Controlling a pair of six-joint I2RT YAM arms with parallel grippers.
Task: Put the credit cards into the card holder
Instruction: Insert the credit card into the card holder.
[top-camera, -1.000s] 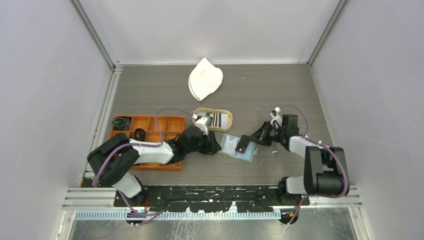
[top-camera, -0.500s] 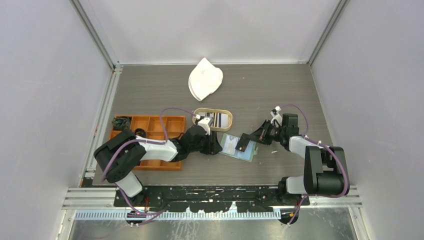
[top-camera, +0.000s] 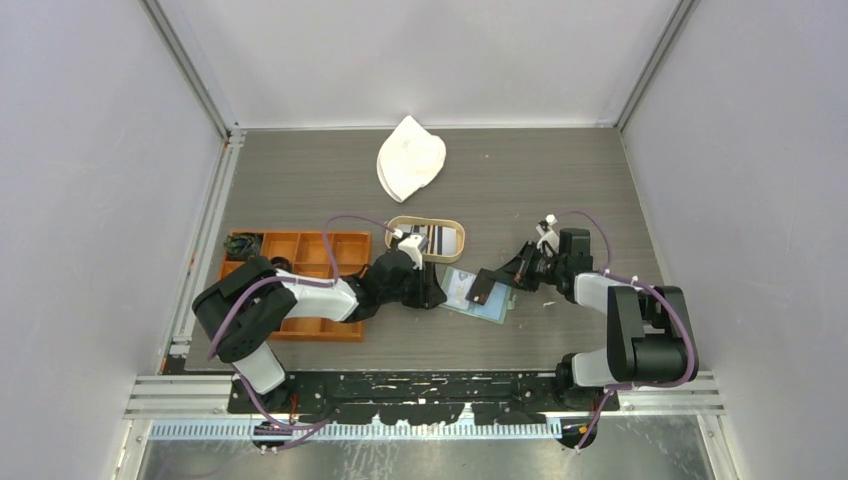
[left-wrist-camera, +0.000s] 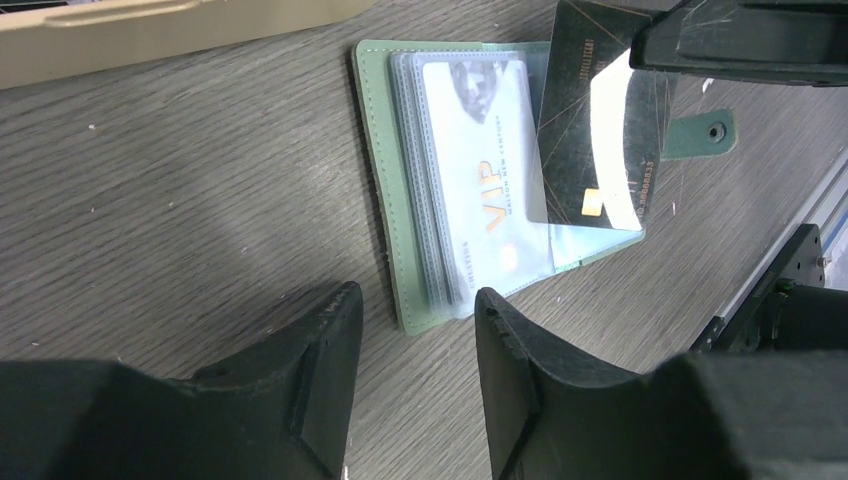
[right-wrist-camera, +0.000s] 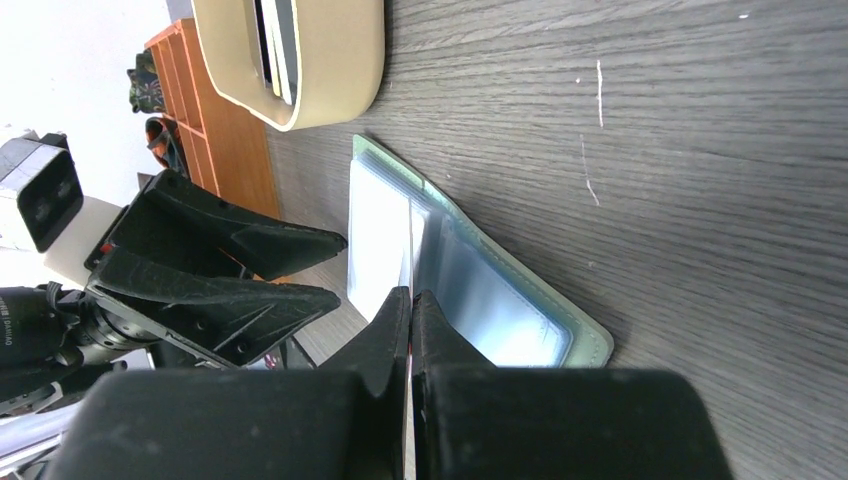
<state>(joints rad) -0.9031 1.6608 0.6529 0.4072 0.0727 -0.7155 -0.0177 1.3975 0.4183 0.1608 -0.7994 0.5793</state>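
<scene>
The sage-green card holder (top-camera: 492, 305) lies open on the table, its clear pockets up (left-wrist-camera: 400, 200), with a pale VIP card (left-wrist-camera: 480, 170) in the front pocket. My right gripper (top-camera: 490, 284) is shut on a black credit card (left-wrist-camera: 595, 130), tilted over the holder's right half by the snap tab (left-wrist-camera: 700, 135). In the right wrist view the card is edge-on between the shut jaws (right-wrist-camera: 410, 295), above the holder (right-wrist-camera: 520, 270). My left gripper (left-wrist-camera: 415, 300) is open and empty, low at the holder's left edge. More cards stand in the tan tray (top-camera: 426, 238).
The oval tan wooden tray (right-wrist-camera: 320, 60) sits just behind the holder. The orange compartmented tray (top-camera: 300, 270) lies left, under the left arm. A white cloth (top-camera: 410, 158) lies at the back. The left gripper's fingers (right-wrist-camera: 250, 270) are close to the right gripper.
My right gripper has shifted the black card slightly left over the holder. My left arm's elbow has moved a little; its gripper stays by the holder's left edge.
</scene>
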